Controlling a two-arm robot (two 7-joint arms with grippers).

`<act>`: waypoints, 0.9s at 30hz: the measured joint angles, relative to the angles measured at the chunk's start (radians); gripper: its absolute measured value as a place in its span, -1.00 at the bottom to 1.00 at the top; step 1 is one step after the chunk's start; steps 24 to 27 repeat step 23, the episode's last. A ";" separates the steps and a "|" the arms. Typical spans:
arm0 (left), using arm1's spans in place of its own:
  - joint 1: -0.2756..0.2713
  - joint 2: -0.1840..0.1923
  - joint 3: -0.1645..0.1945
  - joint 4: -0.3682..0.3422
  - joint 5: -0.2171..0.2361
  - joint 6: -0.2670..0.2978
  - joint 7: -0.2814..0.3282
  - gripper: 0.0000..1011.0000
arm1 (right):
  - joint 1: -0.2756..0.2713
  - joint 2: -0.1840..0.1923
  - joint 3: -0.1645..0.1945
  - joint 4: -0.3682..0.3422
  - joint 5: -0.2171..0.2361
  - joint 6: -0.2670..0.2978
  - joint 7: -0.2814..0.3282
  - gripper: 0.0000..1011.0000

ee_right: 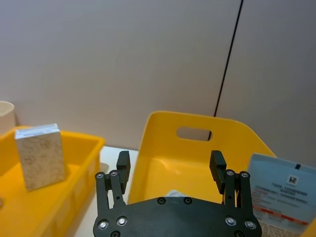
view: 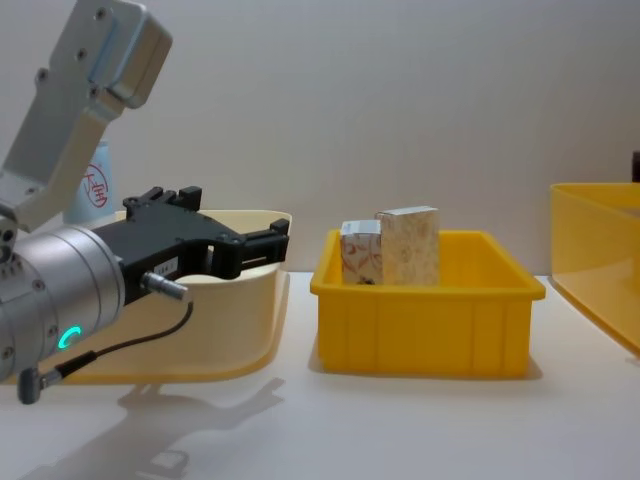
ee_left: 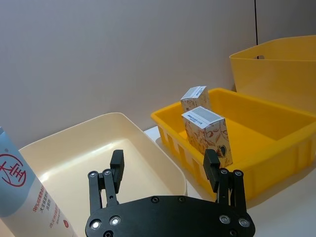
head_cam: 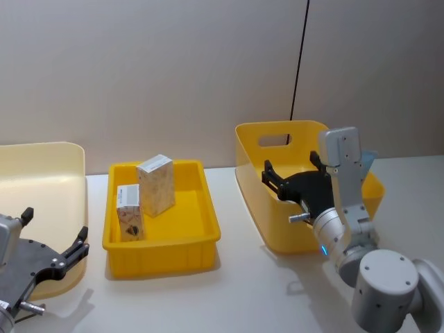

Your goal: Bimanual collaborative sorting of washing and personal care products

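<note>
Two whitish cartons with orange-brown print stand in the shallow yellow tray (head_cam: 201,239): a taller carton (head_cam: 157,184) and a shorter carton (head_cam: 130,212). They also show as the near carton (ee_left: 207,134), the far carton (ee_left: 194,98) and a carton (view: 408,245) from the side. A pale-blue tube with a red round mark (ee_left: 19,197) stands upright in the cream bin (ee_left: 98,143), beside my open left gripper (ee_left: 164,170), which hovers over that bin's near edge (head_cam: 55,227). My right gripper (head_cam: 291,168) hangs open and empty over the deep yellow bin (head_cam: 253,139). Another pale-blue tube (ee_right: 281,202) stands inside that bin.
The cream bin (head_cam: 41,166) is at the left, the tray in the middle and the deep handled bin (ee_right: 197,148) at the right, all on a white table (head_cam: 243,291). A black cable (head_cam: 300,62) runs down the wall behind.
</note>
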State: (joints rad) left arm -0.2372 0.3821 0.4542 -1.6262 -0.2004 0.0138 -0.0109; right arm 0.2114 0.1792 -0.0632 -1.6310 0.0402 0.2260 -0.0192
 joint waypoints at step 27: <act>0.000 0.000 0.000 0.000 0.000 0.000 0.000 0.98 | -0.062 0.040 -0.025 -0.051 0.080 -0.140 0.100 0.98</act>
